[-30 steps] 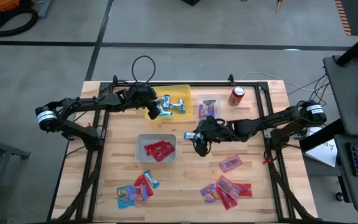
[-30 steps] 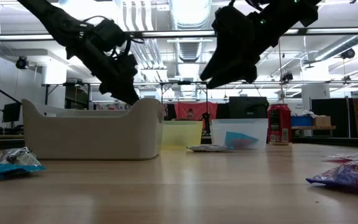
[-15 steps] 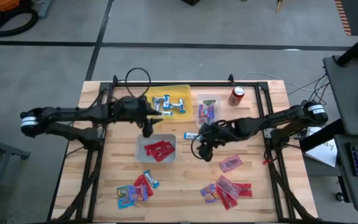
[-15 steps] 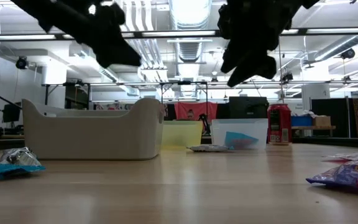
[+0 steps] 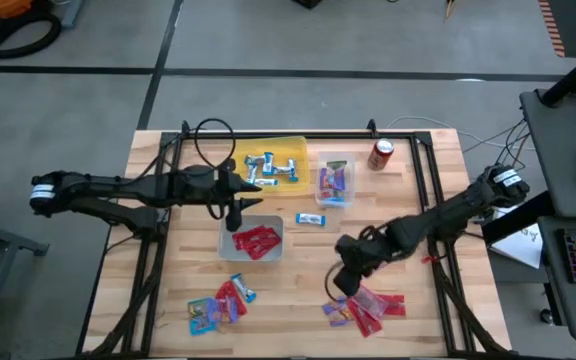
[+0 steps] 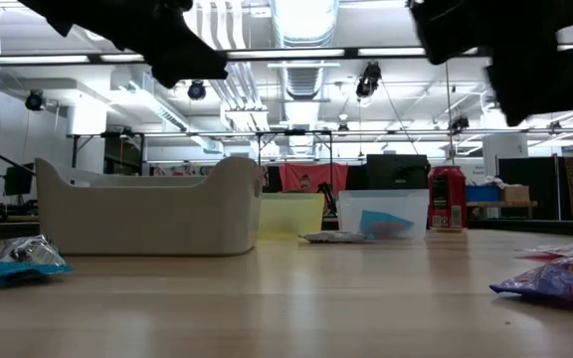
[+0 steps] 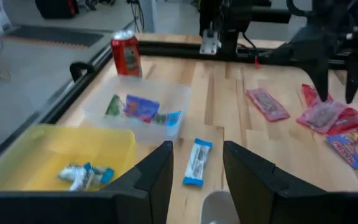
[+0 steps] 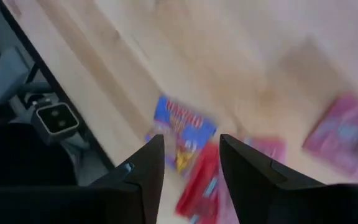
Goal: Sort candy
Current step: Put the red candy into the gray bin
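The candy lies in two loose piles near the table's front edge, one at the left (image 5: 218,300) and one at the right (image 5: 365,306), and one blue-and-silver bar (image 5: 311,219) lies alone mid-table. More bars sit in the yellow bin (image 5: 290,150), purple-blue packets in the clear bin (image 5: 335,198), red packets in the grey bin (image 5: 230,236). My left gripper (image 5: 238,207) hangs open over the grey bin's far edge, nothing between its fingers (image 7: 194,180). My right gripper (image 5: 342,282) hovers open just above the right pile, and its wrist view shows a blue packet (image 8: 182,127) and a red one (image 8: 201,180) below it.
A red soda can (image 5: 381,153) stands at the far right, beside the clear bin. Black frame rails (image 5: 430,200) run along the table's left and right sides. Bare wood lies between the two piles. In the low view the grey bin (image 6: 147,214) stands left of centre.
My left gripper has drawn back from the yellow bin toward the near edge and risen, stopping over the grey bin's far edge. My right gripper has swung from mid-table, beside the lone blue bar, toward the near right pile, rolling and tipping downward as it went.
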Robot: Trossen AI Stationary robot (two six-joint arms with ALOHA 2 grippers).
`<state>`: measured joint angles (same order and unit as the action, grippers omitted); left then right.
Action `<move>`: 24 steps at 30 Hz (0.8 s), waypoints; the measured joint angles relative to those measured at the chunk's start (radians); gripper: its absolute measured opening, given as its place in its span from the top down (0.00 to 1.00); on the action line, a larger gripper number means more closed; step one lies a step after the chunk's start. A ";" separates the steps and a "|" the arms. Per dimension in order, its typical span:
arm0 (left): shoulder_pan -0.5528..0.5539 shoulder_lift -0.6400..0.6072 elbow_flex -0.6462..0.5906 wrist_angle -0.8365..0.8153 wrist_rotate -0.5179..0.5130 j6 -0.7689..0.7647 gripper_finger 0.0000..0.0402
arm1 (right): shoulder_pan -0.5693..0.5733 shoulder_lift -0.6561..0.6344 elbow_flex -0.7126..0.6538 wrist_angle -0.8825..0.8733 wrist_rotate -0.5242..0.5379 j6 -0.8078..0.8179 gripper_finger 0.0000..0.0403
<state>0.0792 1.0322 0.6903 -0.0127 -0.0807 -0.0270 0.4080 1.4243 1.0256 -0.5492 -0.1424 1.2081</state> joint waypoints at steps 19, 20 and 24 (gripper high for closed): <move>0.001 0.096 0.000 0.171 0.000 0.121 0.69 | 0.155 0.243 0.189 -0.336 -0.060 0.228 0.63; 0.001 0.100 0.000 0.173 0.000 0.123 0.69 | 0.155 0.252 0.200 -0.332 -0.060 0.213 0.61; 0.001 0.114 0.000 0.172 0.001 0.123 0.69 | 0.155 0.290 0.224 -0.334 -0.060 0.201 0.52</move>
<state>0.0803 1.1457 0.6899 0.1595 -0.0799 0.0959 0.5629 1.7140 1.2498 -0.8833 -0.2020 1.4093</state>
